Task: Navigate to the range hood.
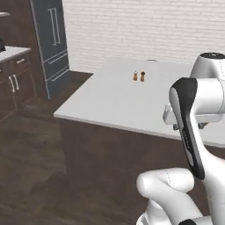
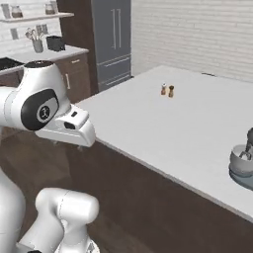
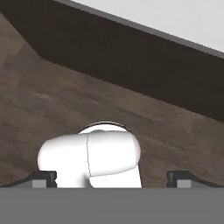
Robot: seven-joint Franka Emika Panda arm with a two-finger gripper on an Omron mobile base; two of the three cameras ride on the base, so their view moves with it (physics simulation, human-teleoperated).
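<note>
Range hood, the wide dark-grey band, is not in front of the base, which faces a white-topped island bench (image 1: 114,101). Fixed appliance, judged rigid; reached by driving, nothing to grasp. White arm folded, hand pointing at the floor. Claw (image 3: 111,177) tips set wide apart, holding nothing.

No readable text, labels, brands or numbers anywhere except a joint number on the arm's black cap

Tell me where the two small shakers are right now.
The two small shakers stand side by side far back on the white island countertop, left of the stand mixer in the right base view.
</note>
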